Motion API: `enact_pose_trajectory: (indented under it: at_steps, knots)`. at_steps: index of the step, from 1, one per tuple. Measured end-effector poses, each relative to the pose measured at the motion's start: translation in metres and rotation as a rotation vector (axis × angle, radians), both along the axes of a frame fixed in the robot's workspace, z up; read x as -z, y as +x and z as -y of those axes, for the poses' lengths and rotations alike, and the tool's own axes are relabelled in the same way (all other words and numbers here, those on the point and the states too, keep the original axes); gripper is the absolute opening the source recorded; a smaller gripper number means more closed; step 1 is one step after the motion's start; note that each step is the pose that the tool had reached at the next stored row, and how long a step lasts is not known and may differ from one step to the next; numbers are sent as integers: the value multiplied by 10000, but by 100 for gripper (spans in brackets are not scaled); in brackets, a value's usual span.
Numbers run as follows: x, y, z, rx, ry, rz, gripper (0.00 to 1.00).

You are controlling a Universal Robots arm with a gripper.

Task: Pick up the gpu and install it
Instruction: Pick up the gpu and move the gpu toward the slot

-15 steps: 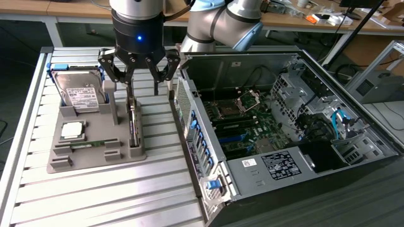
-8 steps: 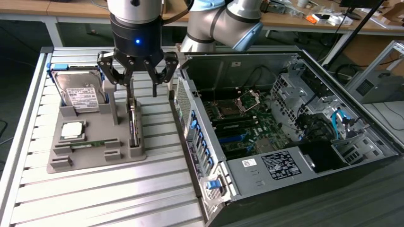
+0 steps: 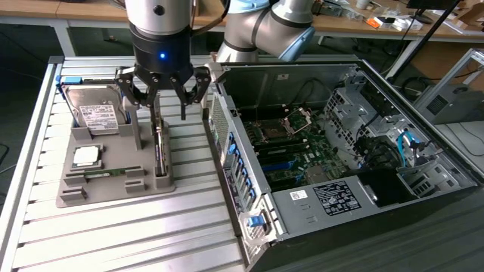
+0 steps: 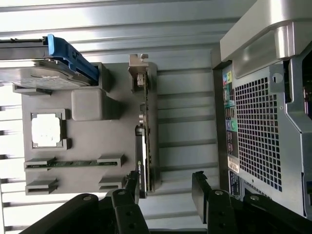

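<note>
Slatted aluminium table [image 3: 113, 238], with cluttered workbenches behind it; we logged the following.

Item 1: grey parts holder [image 3: 113, 192], which lay flat on the slats. It carried a silver hard drive [image 3: 94, 107] with a white label, propped upright at the far end; a square processor [image 3: 87, 156] in its recess; and a narrow green memory stick [image 3: 113, 171] set in a slot.

Item 2: the gpu [image 3: 160, 153]. We found it standing on its long edge in the holder's slot along the side nearest the computer case [image 3: 340, 141], silver bracket at the far end, black face visible in the wrist view.

Item 3: the case, side panel off, motherboard exposed, which sat on the exterior view's right of the holder.

Item 4: gripper [image 3: 157, 110], which hung directly over the gpu. Its fingers were spread wide and released, grasping nothing. In the wrist view the card sat between them, close to one finger and well apart from the other.
</note>
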State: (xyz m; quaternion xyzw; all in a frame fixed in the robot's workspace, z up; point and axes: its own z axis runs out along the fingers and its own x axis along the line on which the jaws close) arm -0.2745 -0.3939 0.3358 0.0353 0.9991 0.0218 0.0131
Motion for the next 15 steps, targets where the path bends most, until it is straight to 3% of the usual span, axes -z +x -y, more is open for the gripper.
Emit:
enact_pose_trajectory:
  at_steps: [15]
  knots:
    - [136, -37, -14, 0, 1, 0, 56]
